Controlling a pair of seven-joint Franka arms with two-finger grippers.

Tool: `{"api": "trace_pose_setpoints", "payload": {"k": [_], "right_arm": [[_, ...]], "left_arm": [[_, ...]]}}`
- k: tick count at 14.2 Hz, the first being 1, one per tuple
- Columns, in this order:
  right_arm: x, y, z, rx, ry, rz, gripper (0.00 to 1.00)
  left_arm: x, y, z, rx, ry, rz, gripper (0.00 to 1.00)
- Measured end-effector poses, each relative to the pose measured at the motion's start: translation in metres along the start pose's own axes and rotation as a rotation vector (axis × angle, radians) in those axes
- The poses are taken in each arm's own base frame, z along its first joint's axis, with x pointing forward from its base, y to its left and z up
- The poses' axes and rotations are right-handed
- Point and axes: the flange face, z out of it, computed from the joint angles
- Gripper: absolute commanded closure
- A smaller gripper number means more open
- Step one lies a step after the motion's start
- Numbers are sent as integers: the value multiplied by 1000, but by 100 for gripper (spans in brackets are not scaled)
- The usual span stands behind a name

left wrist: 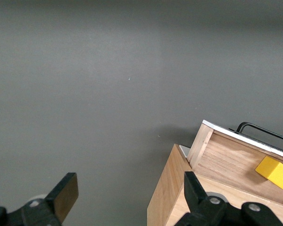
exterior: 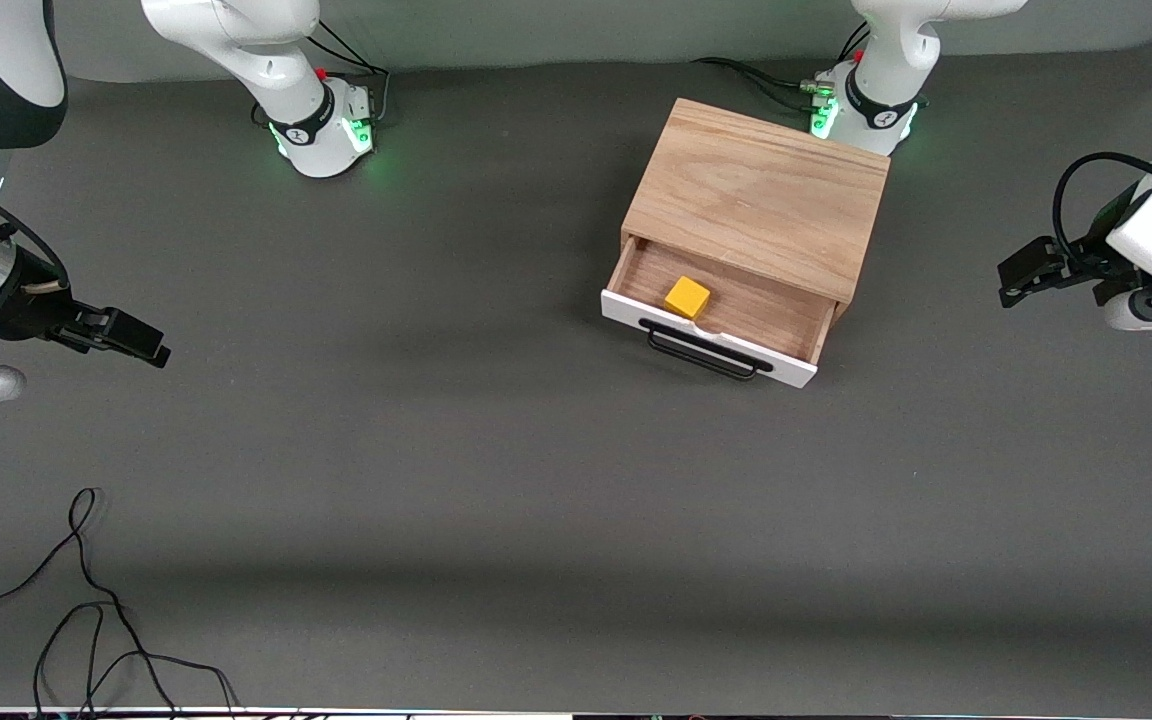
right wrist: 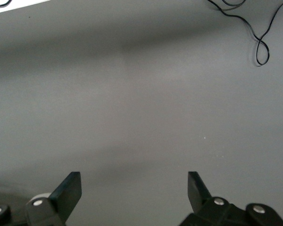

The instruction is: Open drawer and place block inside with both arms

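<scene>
Left end effector (left wrist: pixel 127 197) and right end effector (right wrist: pixel 132 193) spread wide, holding nothing

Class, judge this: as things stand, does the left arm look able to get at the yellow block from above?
Probably yes. The block lies in the open drawer, uncovered by the box top, and the left gripper, open and empty, hangs nearby.

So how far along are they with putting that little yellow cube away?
It looks essentially done. The drawer is pulled open and the yellow block sits inside it, touching neither arm. Nothing is in hand: the left claw is open over the table at the left arm's end, and the right claw is open over the table at the right arm's end. Nothing seems left, though the drawer is not shut.
</scene>
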Motion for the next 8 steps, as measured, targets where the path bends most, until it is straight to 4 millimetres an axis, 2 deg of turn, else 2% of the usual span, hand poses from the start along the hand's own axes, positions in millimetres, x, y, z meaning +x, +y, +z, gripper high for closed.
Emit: {"api": "trace_pose_setpoints", "payload": {"k": [8], "right_arm": [[-1, -3, 0, 25, -8, -43, 0]], "left_arm": [[0, -1, 0, 0, 0, -3, 0]]}}
